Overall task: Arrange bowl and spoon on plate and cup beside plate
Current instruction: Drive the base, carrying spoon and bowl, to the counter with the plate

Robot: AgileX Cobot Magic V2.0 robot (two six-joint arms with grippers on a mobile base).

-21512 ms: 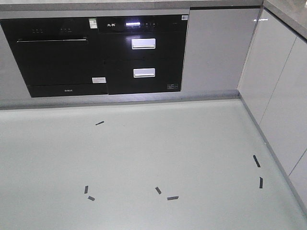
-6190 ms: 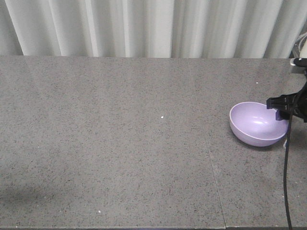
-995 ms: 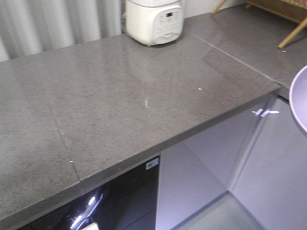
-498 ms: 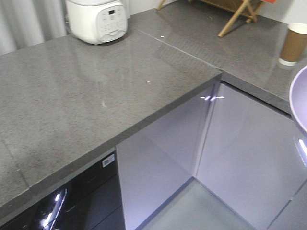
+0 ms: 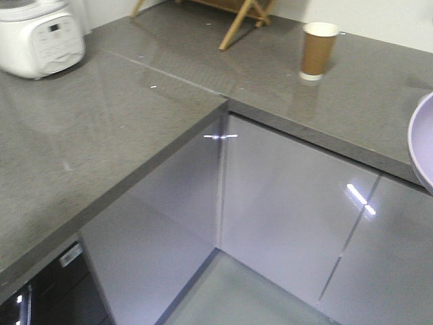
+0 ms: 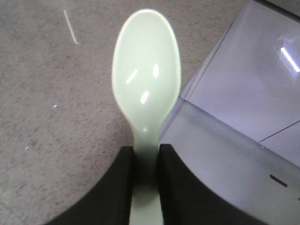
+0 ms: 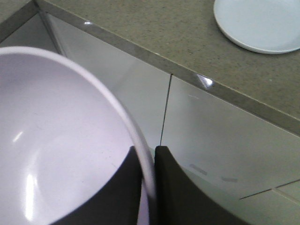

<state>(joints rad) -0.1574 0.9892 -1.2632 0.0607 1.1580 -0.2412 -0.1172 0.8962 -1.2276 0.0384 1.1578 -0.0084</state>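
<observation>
Grey worktop (image 5: 135, 101) carries the cup (image 5: 316, 53) and plate (image 7: 262, 23). Near its edge, the left pincer (image 6: 144, 159) grips the spoon (image 6: 146, 70) and the right pincer (image 7: 147, 157) clamps the bowl (image 7: 56, 140) by its rim.

One cup (image 5: 318, 51), one rice cooker (image 5: 37, 37) and one plate (image 7: 262, 23) on the counter (image 5: 101, 135); one bowl (image 7: 56, 140) and one spoon (image 6: 146, 75) near its edge.

L-shaped grey speckled countertop (image 5: 101, 135), glossy pale cabinet doors (image 5: 284, 196) below, light floor (image 5: 237, 298). White rice cooker (image 5: 37, 37) at far-left edge, wooden legs (image 5: 240, 17) by back wall (image 5: 379, 17).
</observation>
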